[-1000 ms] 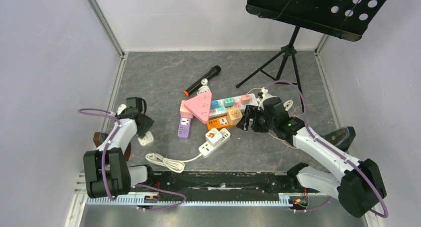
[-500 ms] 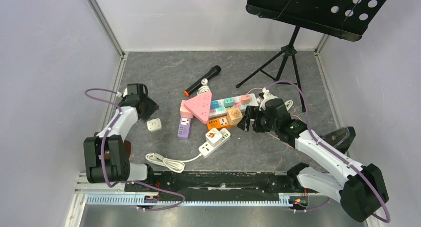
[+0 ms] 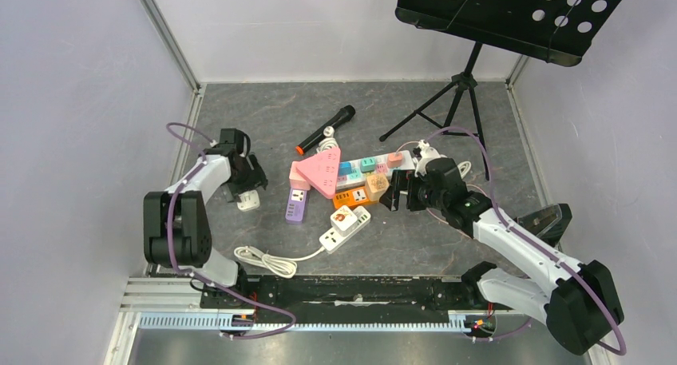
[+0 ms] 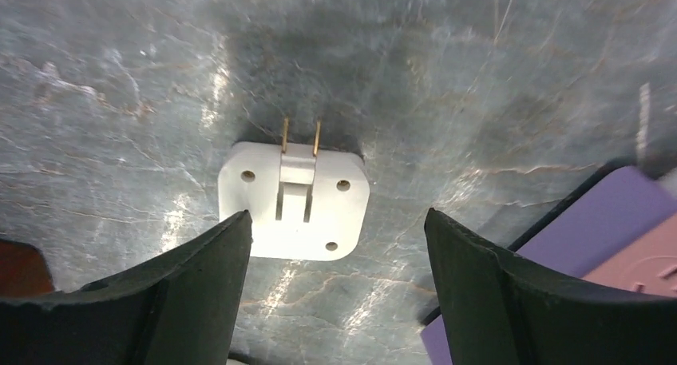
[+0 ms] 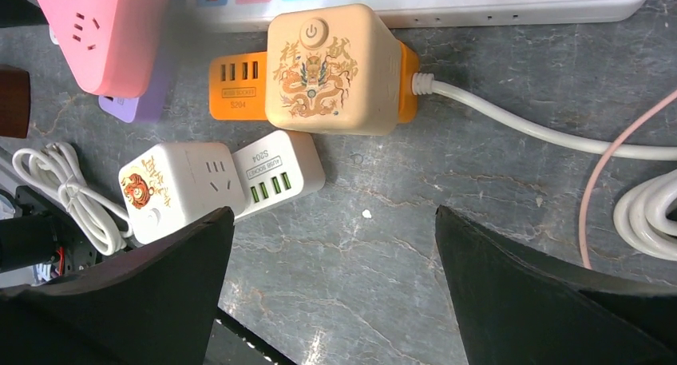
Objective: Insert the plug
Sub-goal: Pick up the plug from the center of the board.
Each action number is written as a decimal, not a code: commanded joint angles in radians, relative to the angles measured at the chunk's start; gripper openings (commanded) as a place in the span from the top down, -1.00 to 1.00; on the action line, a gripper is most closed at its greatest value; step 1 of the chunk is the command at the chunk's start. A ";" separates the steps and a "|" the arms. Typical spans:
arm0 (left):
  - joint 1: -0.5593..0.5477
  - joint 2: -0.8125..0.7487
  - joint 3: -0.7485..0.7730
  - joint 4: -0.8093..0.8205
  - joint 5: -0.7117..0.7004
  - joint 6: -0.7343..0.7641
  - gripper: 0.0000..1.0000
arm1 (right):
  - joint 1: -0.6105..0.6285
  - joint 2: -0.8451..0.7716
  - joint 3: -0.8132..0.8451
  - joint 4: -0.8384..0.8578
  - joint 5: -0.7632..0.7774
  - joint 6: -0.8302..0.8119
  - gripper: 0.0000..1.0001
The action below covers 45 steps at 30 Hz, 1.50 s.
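A small white square plug adapter (image 4: 294,200) with two brass prongs lies flat on the grey floor; it also shows in the top view (image 3: 248,200). My left gripper (image 4: 337,245) is open just above it, its jaws wide, the adapter near the left finger (image 4: 199,285). In the top view the left gripper (image 3: 246,183) is right beside the adapter. My right gripper (image 5: 331,257) is open and empty over bare floor, just below a beige cube socket (image 5: 334,68) on an orange strip (image 5: 238,85). In the top view the right gripper (image 3: 397,194) is beside the pile of sockets.
A pink triangular socket (image 3: 323,171), purple socket (image 3: 296,204), long white strip with coloured buttons (image 3: 371,164) and white cube socket with USB block (image 3: 346,224) and coiled cord (image 3: 267,261) lie mid-floor. A microphone (image 3: 325,129) and a music stand (image 3: 463,85) are behind.
My left arm has moved a little, mostly toward the back, and now hovers over the white adapter. The adapter shifted slightly. My right arm has barely moved.
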 commanded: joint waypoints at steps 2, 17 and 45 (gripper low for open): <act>-0.056 0.051 0.033 -0.072 -0.056 0.083 -0.72 | -0.002 0.005 0.011 0.072 -0.030 -0.036 -0.96; -0.060 0.062 0.034 -0.096 -0.172 0.077 -0.73 | -0.005 0.020 -0.008 0.101 -0.066 -0.048 -0.96; -0.050 0.036 0.026 -0.015 0.029 -0.109 0.08 | -0.017 -0.070 -0.059 0.222 -0.197 -0.060 -0.96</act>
